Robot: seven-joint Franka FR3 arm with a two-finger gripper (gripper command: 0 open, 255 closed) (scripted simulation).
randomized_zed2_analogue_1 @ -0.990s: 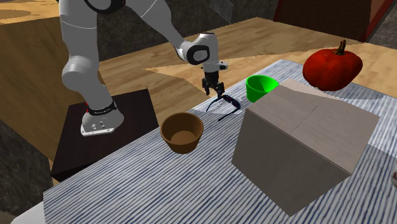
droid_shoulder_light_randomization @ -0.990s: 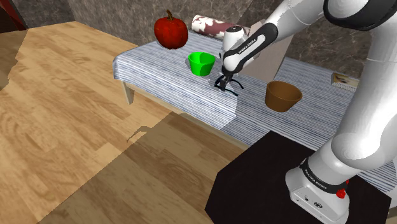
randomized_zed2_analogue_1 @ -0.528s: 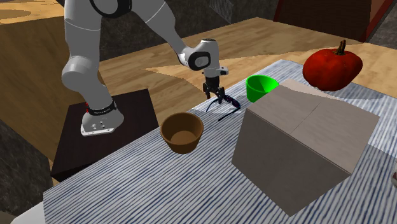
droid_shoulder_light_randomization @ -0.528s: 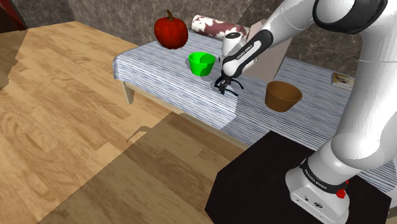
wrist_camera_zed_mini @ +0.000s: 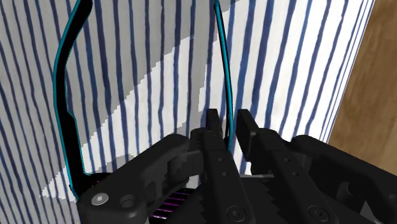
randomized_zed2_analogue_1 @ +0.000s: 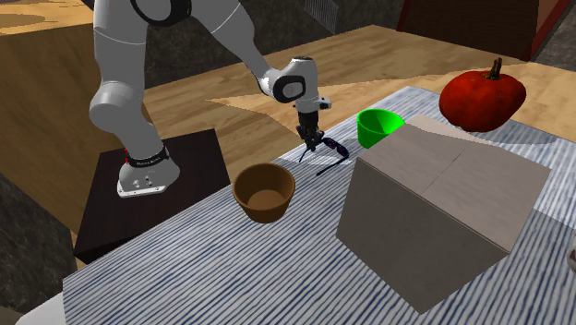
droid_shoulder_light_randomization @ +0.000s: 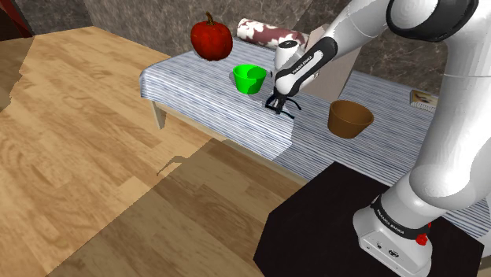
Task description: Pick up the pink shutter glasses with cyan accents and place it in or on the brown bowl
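The shutter glasses [wrist_camera_zed_mini: 63, 95] have a dark frame with cyan edging and pink-purple slats near the fingers' base. They lie on the striped tablecloth [droid_shoulder_light_randomization: 197, 90], between the green cup and the brown bowl [droid_shoulder_light_randomization: 349, 118]. My gripper [wrist_camera_zed_mini: 228, 124] stands down on them, its two black fingers drawn together around one thin temple arm. From the shoulder view the gripper [droid_shoulder_light_randomization: 275, 105] is at the table's near edge with the glasses [droid_shoulder_light_randomization: 286, 109] under it. In the second exterior view the gripper [randomized_zed2_analogue_1: 312, 144] touches the glasses [randomized_zed2_analogue_1: 332, 157], just beyond the empty bowl [randomized_zed2_analogue_1: 264, 191].
A green cup [droid_shoulder_light_randomization: 249, 78] stands close beside the gripper. A red pumpkin-like object [droid_shoulder_light_randomization: 211, 38] and a patterned roll [droid_shoulder_light_randomization: 263, 31] sit at the table's far side. A large grey-brown box [randomized_zed2_analogue_1: 443, 212] stands next to the glasses. The dark stand [droid_shoulder_light_randomization: 330, 228] is below.
The gripper sank a little onto the glasses and its fingers went from wide apart to closed on a temple arm. The glasses have stayed on the cloth.
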